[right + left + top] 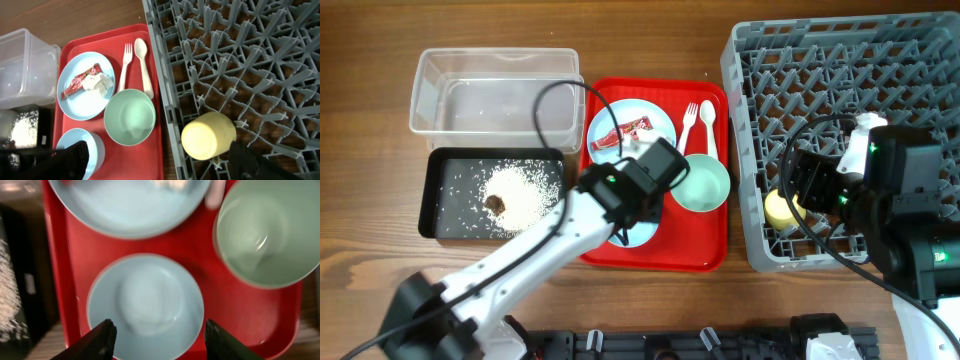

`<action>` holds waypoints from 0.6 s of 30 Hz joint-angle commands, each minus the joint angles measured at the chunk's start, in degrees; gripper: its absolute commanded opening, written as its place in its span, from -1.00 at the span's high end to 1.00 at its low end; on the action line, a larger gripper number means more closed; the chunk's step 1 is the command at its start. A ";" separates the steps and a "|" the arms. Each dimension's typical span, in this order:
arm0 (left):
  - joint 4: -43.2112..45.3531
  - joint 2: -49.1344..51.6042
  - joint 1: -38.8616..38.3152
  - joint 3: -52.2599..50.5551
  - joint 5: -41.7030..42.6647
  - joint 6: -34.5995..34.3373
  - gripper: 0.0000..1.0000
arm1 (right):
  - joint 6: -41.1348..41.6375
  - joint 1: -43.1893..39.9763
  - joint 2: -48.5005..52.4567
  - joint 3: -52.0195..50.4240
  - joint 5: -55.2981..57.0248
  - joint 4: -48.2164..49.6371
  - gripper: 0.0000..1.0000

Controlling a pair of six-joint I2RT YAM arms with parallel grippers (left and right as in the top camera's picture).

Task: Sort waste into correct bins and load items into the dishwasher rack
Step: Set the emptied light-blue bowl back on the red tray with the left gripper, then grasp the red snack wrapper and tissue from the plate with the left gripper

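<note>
Two bowls, a plate and the cutlery sit on the flat red serving tray (655, 255). The small pale blue bowl (145, 305) is at its near edge, and the left claw (159, 327) hangs over it with jaws spread, one finger at each side of the rim, holding nothing. Just beside it stands the mint green bowl (130, 117), upright and empty. Behind them the large pale blue plate (85, 102) carries the red snack wrapper (80, 82) and the crumpled white napkin (97, 82). The white fork (125, 60) and spoon (144, 62) lie side by side to the plate's right. To the right of the serving tray, the small yellow cup (207, 135) lies in the near left corner of the grey dishwasher rack (240, 60); the right claw (160, 160) is above it, fingers wide apart and empty. On the far left, the black tray (428, 195) holds scattered rice grains (525, 190) and the brown food lump (495, 203), with the clear tub (495, 55) just behind it. Everything rests on a brown wood-grain desk (370, 100) that fills the overhead view.
</note>
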 commanded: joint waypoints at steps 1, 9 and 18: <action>9.05 0.68 5.97 1.38 -5.95 6.82 -0.22 | -0.74 -0.09 -0.09 0.50 -0.90 0.22 -0.82; 34.14 17.62 13.57 1.38 4.44 16.17 -0.39 | -0.57 -0.09 1.62 0.50 -1.33 0.09 -0.83; 36.22 22.12 13.46 1.36 9.73 16.20 0.36 | -1.20 -0.09 0.02 0.50 -2.38 0.04 -0.79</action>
